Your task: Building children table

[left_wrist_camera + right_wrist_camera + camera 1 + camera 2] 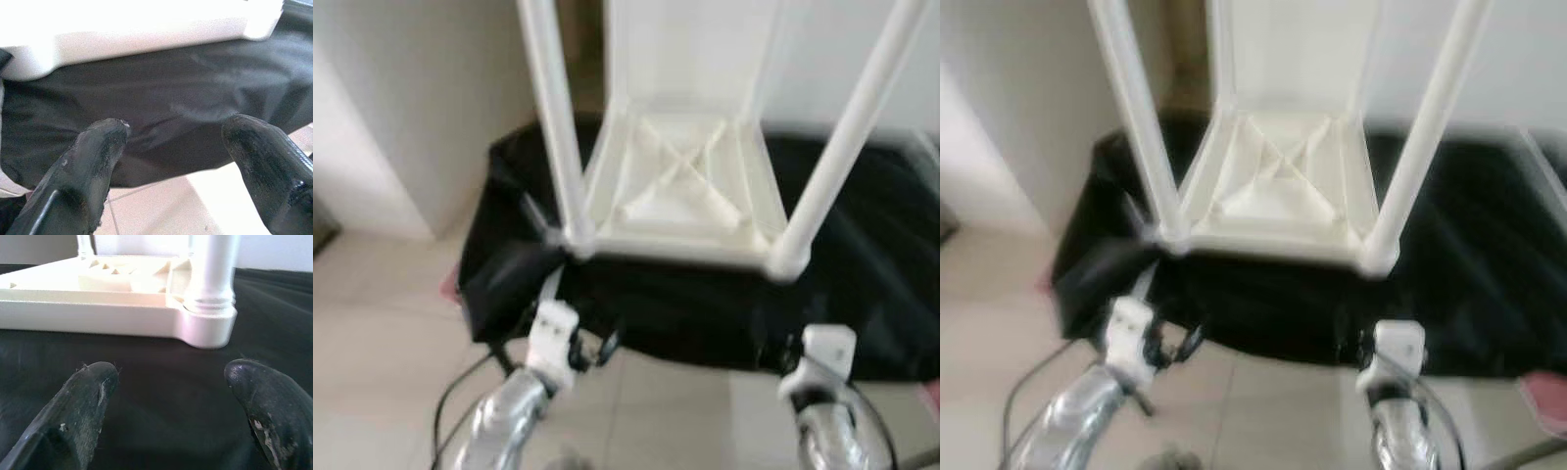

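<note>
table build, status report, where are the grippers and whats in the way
Left gripper and right gripper open, empty, short of the near edge. White table upside down on black cloth, legs up. Nothing between grippers and table.

Head stereo looks down; wrist cameras close on table (122, 308).

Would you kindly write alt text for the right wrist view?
A white plastic table lies upside down on black cloth, one leg rising from its near corner. The right tool hovers open before it, fingers apart, holding nothing.
</note>
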Controlling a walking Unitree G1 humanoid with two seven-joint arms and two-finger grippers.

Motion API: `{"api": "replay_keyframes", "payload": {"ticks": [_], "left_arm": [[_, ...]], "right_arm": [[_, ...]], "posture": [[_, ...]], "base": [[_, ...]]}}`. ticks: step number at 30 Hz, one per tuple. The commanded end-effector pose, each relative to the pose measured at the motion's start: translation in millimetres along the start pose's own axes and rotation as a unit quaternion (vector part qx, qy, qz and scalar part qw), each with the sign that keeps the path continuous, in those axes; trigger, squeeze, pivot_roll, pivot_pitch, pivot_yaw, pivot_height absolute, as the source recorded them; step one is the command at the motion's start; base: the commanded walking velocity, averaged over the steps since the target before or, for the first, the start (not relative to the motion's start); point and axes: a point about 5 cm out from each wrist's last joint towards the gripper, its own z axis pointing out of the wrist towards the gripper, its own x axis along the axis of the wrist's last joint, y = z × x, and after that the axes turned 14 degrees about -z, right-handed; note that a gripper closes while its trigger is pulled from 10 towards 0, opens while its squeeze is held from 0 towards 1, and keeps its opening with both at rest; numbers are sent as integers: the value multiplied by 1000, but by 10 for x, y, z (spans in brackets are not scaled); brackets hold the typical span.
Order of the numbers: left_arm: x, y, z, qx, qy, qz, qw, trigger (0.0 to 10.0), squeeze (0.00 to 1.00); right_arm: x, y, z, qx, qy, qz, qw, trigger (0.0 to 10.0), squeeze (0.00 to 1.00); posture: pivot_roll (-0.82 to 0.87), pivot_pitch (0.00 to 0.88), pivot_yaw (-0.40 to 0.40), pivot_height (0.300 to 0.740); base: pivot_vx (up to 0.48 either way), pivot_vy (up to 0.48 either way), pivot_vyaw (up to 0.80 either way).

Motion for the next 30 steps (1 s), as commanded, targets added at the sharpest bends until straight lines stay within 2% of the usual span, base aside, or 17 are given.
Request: {"api": "replay_keyframes", "payload": {"ticks": [1, 12, 15, 18, 20, 23, 24, 27, 30], "left_arm": [[50, -30, 5, 2, 6, 0, 1000, 10000, 0], [235, -86, 79, 34, 56, -15, 998, 10000, 0], [355, -80, 142, 43, 75, -20, 996, 10000, 0], [386, -74, 157, 43, 81, -25, 995, 10000, 0], [452, -55, 212, 38, 91, -41, 994, 10000, 0], [486, -46, 250, 33, 96, -43, 994, 10000, 0], [603, -38, 364, 20, 115, -39, 992, 10000, 0], [655, -28, 405, 14, 124, -35, 992, 10000, 0], [777, 8, 504, -4, 138, -14, 990, 10000, 0]], "right_arm": [[-9, -23, -7, 1, -2, 3, 1000, 10000, 0], [6, -19, 24, 0, 2, 1, 1000, 10000, 0], [50, 5, 72, -6, 9, 1, 1000, 10000, 0], [63, 10, 85, -8, 11, 1, 1000, 10000, 0], [111, 51, 155, -19, 18, 0, 1000, 10000, 0], [136, 81, 200, -28, 21, 1, 999, 10000, 0], [229, 150, 307, -44, 37, 2, 998, 10000, 1000], [266, 174, 345, -50, 43, 4, 998, 10000, 1000], [369, 255, 487, -76, 49, 3, 996, 10000, 1000]], "posture": [[-20, 15, 15, 740], [-20, 14, 14, 740], [-23, 25, 12, 740], [-23, 25, 12, 740], [-25, 37, 1, 740], [-24, 39, -4, 740], [-26, 42, -10, 740], [-26, 43, -15, 740], [-26, 41, -21, 740]], "base": [[0, 0, 0], [0, 0, 0], [0, 0, 0], [0, 0, 0], [0, 0, 0], [0, 0, 0], [0, 0, 0], [0, 0, 0], [0, 0, 0]]}}
